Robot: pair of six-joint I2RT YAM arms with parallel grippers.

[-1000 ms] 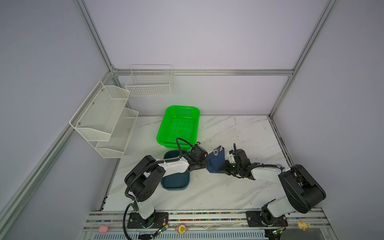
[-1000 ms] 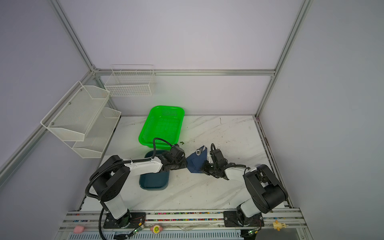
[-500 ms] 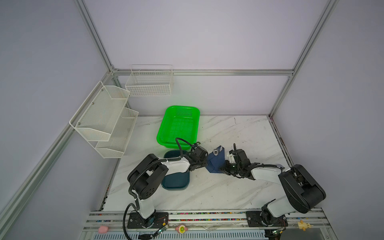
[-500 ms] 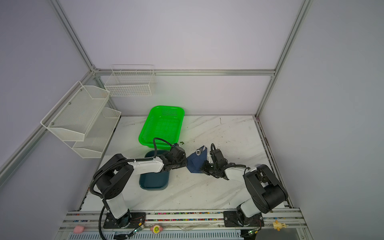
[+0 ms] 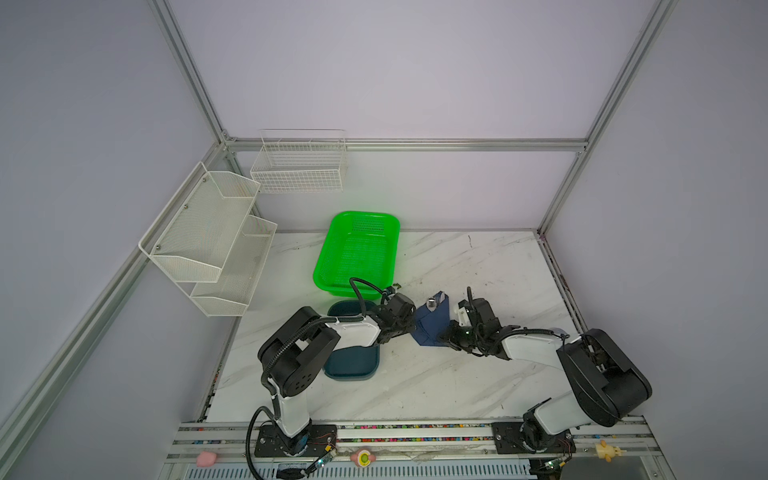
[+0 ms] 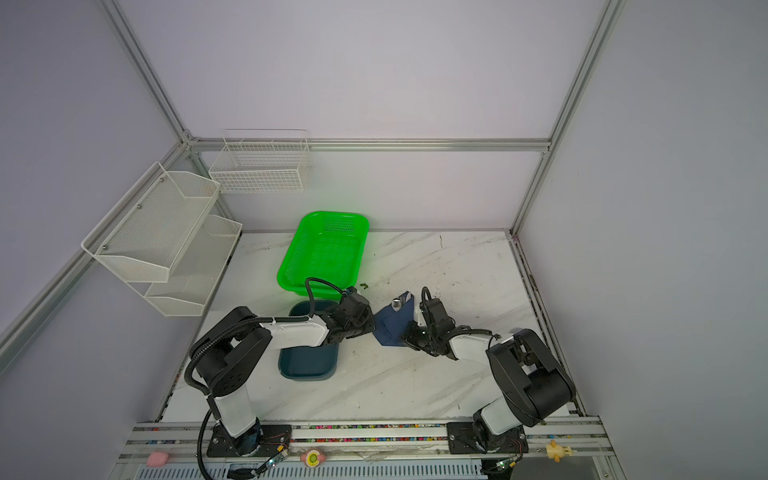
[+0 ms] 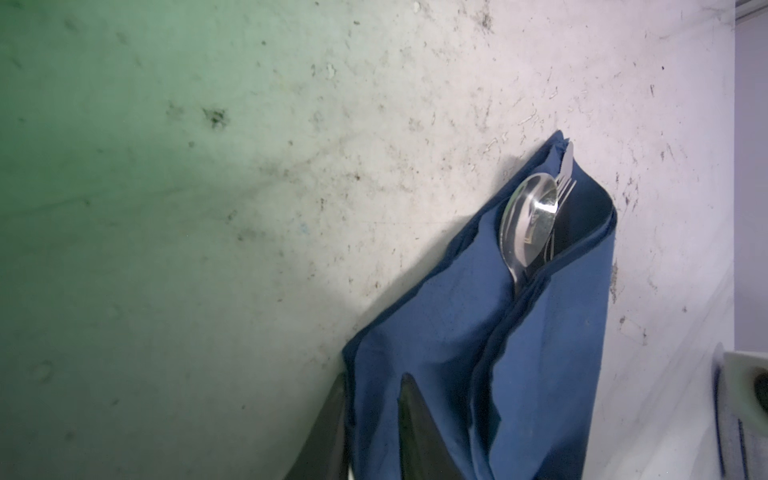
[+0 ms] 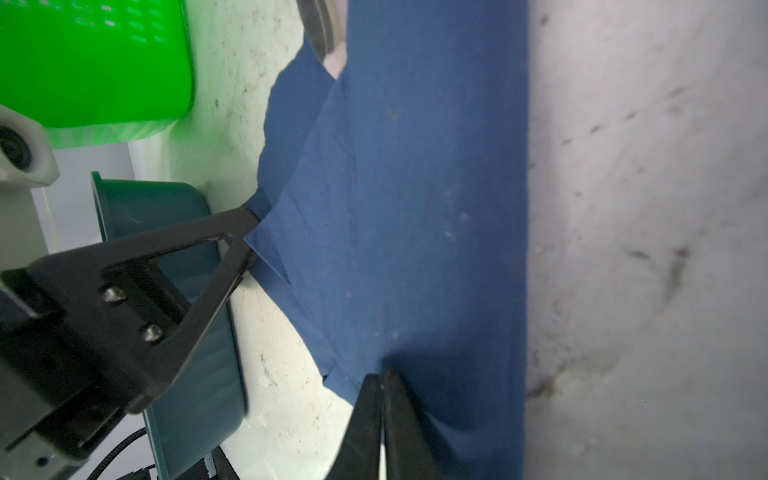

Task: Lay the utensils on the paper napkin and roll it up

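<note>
The dark blue paper napkin [image 5: 432, 328] [image 6: 392, 328] lies folded over the utensils in the middle of the table. Their shiny heads [image 5: 434, 302] stick out of its far end. In the left wrist view the spoon [image 7: 528, 224], the fork tines [image 7: 565, 187] and the knife tip [image 7: 567, 160] show in the fold. My left gripper [image 7: 374, 419] [image 5: 409, 326] is closing on the napkin's left edge, with cloth between its fingers [image 8: 245, 232]. My right gripper [image 8: 382, 376] [image 5: 444, 336] pinches the napkin's near right part, jaws pressed together.
The dark teal tray [image 5: 353, 365] [image 8: 195, 374] sits under my left forearm, just left of the napkin. A bright green basket [image 5: 361, 216] stands behind it. White wire shelves [image 5: 208, 237] and a wire basket [image 5: 299, 166] hang on the left and back walls.
My left gripper's jaws have closed in on the napkin's left edge. The right gripper and the napkin have stayed put.
</note>
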